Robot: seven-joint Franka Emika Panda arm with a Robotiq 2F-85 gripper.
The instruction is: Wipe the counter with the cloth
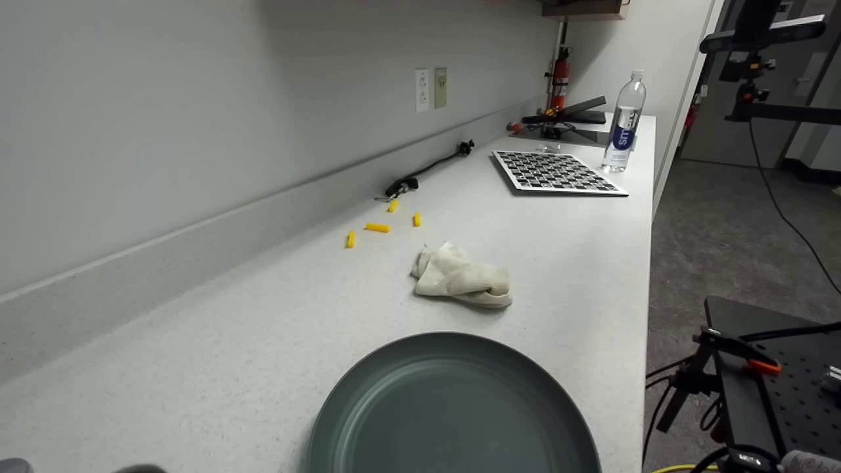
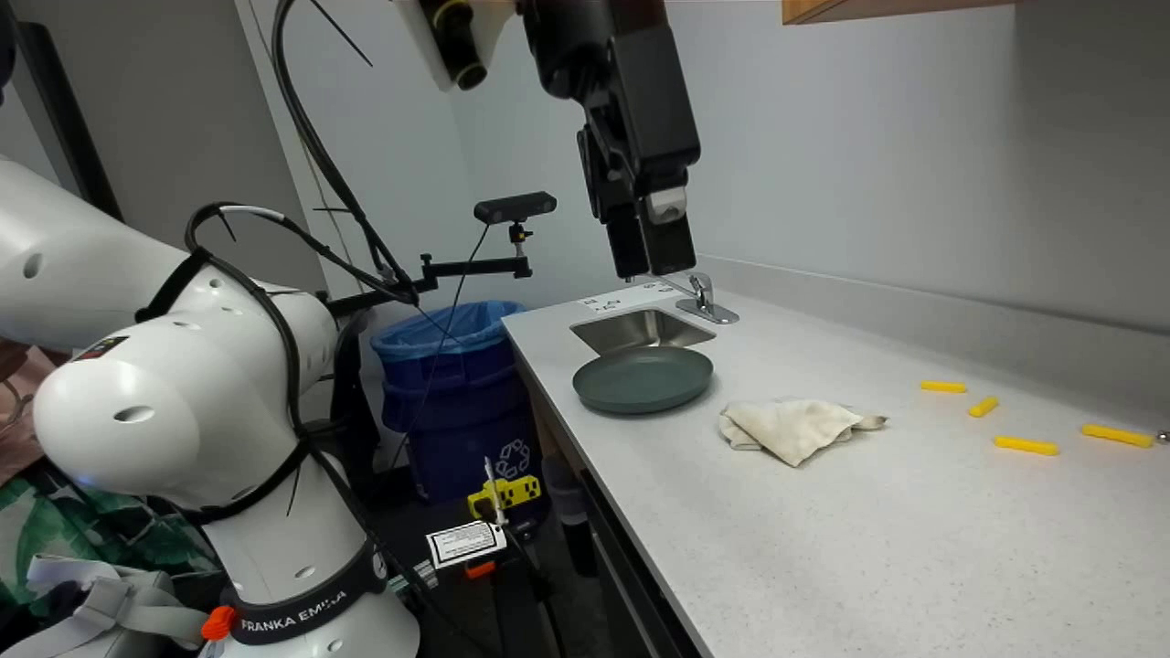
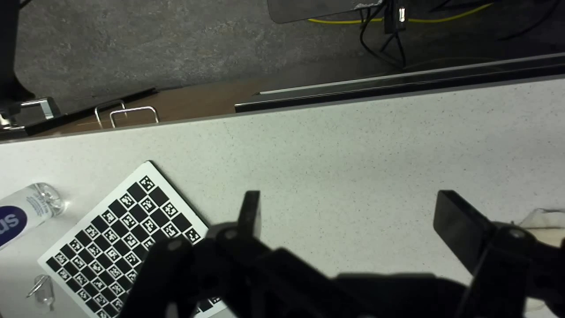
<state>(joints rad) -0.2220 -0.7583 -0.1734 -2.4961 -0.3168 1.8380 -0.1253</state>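
A crumpled off-white cloth (image 1: pixel 460 277) lies on the pale speckled counter (image 1: pixel 250 368); it also shows in an exterior view (image 2: pixel 797 429). In the wrist view only parts of the cloth (image 3: pixel 549 227) show at the right edge, behind the right finger. My gripper (image 2: pixel 651 251) hangs in the air above the counter, apart from the cloth. In the wrist view the gripper (image 3: pixel 351 212) is open, with its fingers wide apart and only bare counter seen between them.
A dark green plate (image 1: pixel 453 414) is beside the cloth. Several yellow pieces (image 1: pixel 377 228) lie near the back wall. A checkered board (image 1: pixel 558 173) and a bottle (image 1: pixel 624 125) stand farther along. A sink (image 2: pixel 643 329) with a faucet (image 2: pixel 704 297) is beyond the plate.
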